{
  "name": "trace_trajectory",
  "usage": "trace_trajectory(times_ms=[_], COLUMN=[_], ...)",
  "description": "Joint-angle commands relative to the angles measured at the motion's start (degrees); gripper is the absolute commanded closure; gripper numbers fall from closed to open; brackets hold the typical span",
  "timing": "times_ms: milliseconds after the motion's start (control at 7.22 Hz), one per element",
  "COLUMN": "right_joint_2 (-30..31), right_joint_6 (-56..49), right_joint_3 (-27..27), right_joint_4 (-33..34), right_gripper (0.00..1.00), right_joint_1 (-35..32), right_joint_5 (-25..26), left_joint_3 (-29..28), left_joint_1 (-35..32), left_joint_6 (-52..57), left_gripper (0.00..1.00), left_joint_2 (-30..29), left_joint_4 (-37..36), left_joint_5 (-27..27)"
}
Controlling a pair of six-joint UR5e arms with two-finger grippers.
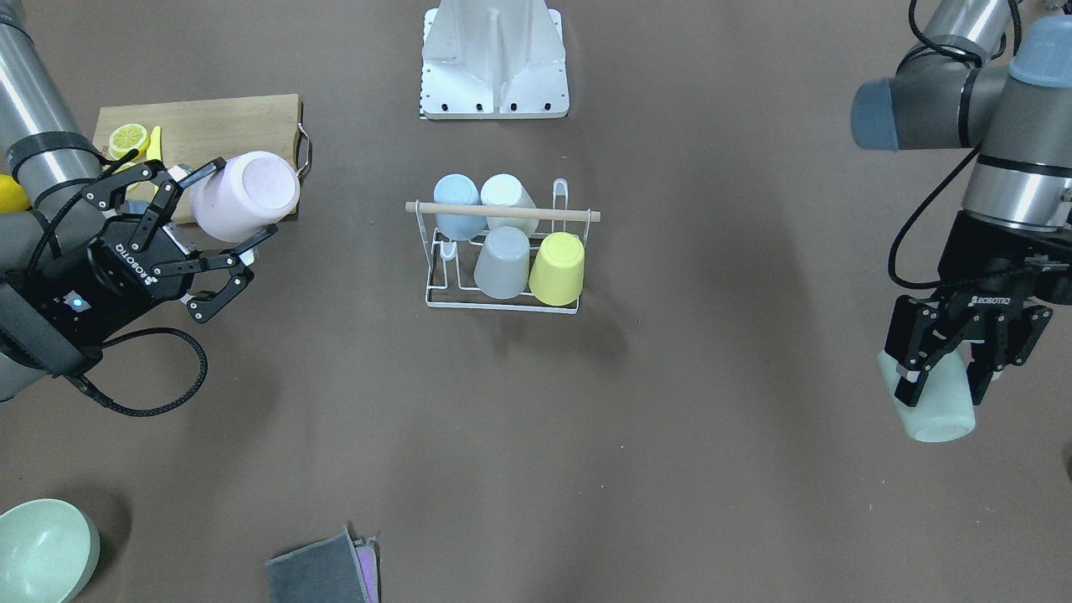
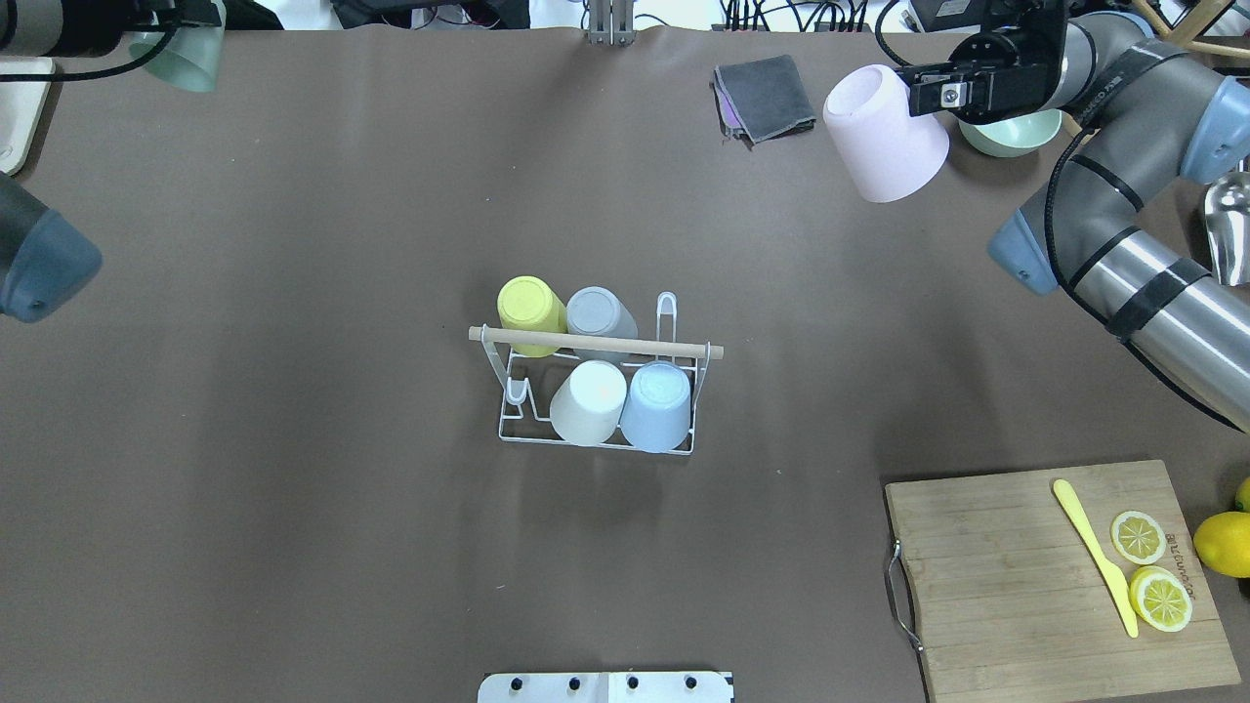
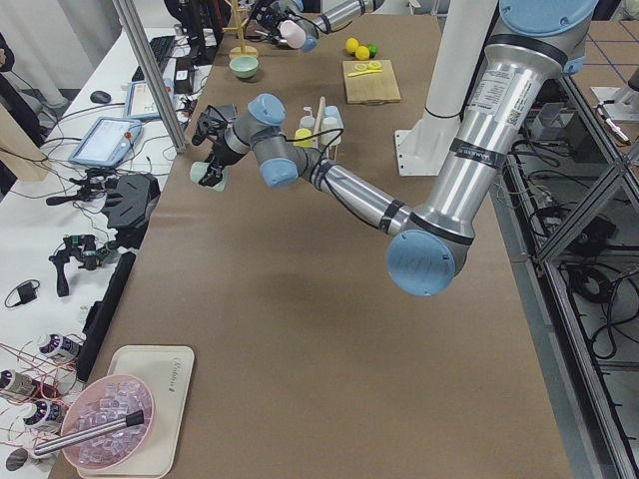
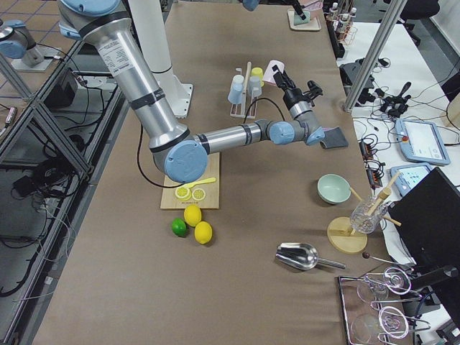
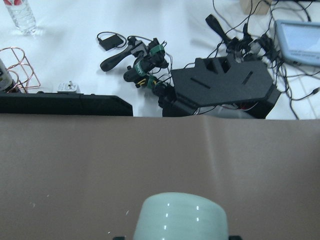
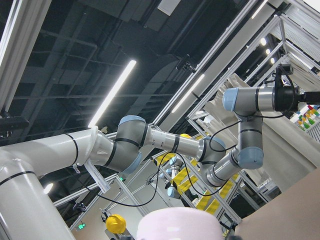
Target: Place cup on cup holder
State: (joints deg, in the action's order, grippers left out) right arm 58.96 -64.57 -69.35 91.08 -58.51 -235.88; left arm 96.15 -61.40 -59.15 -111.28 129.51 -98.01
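Note:
The cup holder (image 1: 502, 211) (image 2: 605, 344), a white wire rack with a wooden rod on top, stands mid-table. It carries a yellow cup (image 2: 530, 310), a grey cup (image 2: 598, 314), a white cup (image 2: 589, 402) and a blue cup (image 2: 657, 406), all upside down. My right gripper (image 1: 243, 203) (image 2: 928, 93) is shut on a pink cup (image 2: 884, 132) (image 6: 180, 225), held tilted in the air far to the holder's right. My left gripper (image 1: 945, 387) is shut on a pale green cup (image 1: 934, 410) (image 5: 180, 217) at the table's far left edge.
A bamboo cutting board (image 2: 1016, 586) with lemon slices and a yellow knife lies near right, with a whole lemon (image 2: 1221, 542) beside it. A green bowl (image 2: 1011, 137) and a grey cloth (image 2: 767, 98) sit at the far edge. The white robot base (image 1: 494, 63) is on the near side of the holder.

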Motion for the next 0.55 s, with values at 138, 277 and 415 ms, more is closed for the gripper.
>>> trace_trajectory(times_ms=[138, 277, 415], right_joint_2=[-4.19, -4.99, -5.6], right_joint_6=[-6.78, -7.4, -7.5], right_joint_3=[5.54, 5.63, 5.63], right_joint_4=[-2.84, -2.76, -2.67], right_gripper=[0.75, 0.75, 0.75], right_joint_1=[2.08, 2.78, 4.35], right_joint_5=[-3.44, -3.44, -3.44], left_joint_3=[0.71, 1.06, 2.11], left_joint_1=[7.58, 10.13, 13.21], left_joint_6=[-7.28, -7.47, -7.47], left_gripper=[0.57, 0.57, 0.57], left_joint_2=[0.1, -0.17, 0.09], left_joint_4=[13.11, 15.31, 18.73], left_joint_5=[16.56, 21.67, 27.55])
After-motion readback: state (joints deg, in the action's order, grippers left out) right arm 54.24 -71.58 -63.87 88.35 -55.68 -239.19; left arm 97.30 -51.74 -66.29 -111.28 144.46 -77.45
